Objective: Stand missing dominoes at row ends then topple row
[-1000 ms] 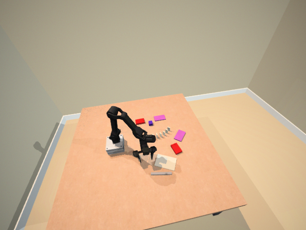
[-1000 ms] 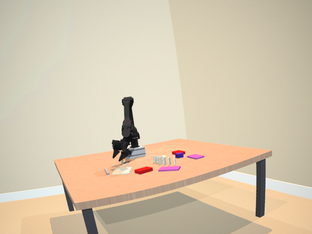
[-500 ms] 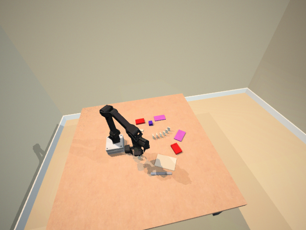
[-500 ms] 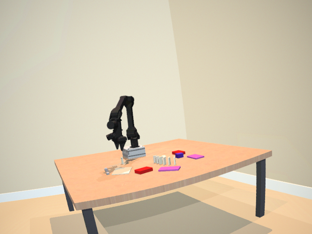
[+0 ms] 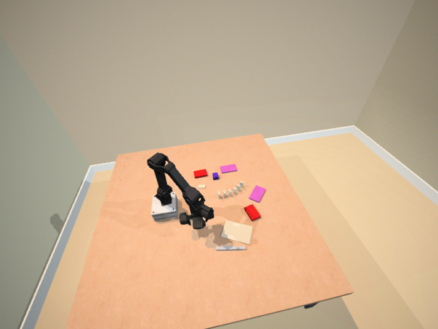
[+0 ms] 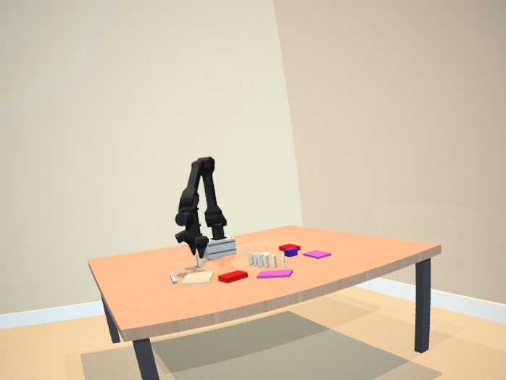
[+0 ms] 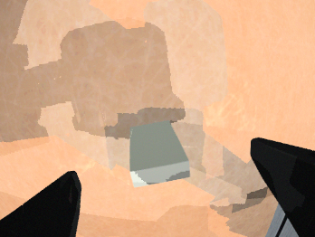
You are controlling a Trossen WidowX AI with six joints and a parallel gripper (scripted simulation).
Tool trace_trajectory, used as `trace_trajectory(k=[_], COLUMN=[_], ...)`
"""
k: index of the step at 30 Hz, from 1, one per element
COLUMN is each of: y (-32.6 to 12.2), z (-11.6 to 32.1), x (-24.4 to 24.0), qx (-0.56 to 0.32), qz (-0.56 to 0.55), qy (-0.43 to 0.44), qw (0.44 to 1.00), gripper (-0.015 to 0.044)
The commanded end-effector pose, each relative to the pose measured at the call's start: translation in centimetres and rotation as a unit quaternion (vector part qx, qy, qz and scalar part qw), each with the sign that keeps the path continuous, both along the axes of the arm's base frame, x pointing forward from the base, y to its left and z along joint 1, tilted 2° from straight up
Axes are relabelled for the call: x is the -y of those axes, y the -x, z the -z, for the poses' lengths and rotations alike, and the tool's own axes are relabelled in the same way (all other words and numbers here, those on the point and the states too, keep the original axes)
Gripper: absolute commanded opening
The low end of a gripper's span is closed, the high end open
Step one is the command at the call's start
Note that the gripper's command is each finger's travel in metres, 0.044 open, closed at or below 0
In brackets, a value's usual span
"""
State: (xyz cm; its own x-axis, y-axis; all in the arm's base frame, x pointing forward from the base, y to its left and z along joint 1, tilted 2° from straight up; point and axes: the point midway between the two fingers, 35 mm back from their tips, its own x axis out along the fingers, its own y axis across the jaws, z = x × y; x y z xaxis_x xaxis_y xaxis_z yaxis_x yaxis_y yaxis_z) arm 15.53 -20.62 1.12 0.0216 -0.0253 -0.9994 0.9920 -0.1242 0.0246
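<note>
Jaws [image 5: 191, 223] [image 6: 197, 256] wide open, holding nothing.

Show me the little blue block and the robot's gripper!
Blue block [image 5: 215, 176] [image 6: 290, 252]: top and outside views, on its middle.
Gripper [image 7: 166, 165]: wrist view, midway between its fingertips.
</note>
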Motion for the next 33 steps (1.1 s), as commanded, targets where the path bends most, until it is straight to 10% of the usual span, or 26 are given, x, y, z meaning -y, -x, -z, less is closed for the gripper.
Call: trace_trajectory(k=[1, 11, 24, 33], y=[-0.3, -0.3, -0.3, -0.3], z=[0.3, 1.7, 1.7, 1.7], x=[0.1, 0.2, 0.2, 0.2], qx=[0.007, 0.007, 0.007, 0.007], qz=[-0.001, -0.001, -0.001, -0.001], qy=[0.004, 0.004, 0.004, 0.004], qw=[1.000, 1.000, 1.000, 1.000], gripper=[0.0440, 0.0440, 0.0107, 0.0107])
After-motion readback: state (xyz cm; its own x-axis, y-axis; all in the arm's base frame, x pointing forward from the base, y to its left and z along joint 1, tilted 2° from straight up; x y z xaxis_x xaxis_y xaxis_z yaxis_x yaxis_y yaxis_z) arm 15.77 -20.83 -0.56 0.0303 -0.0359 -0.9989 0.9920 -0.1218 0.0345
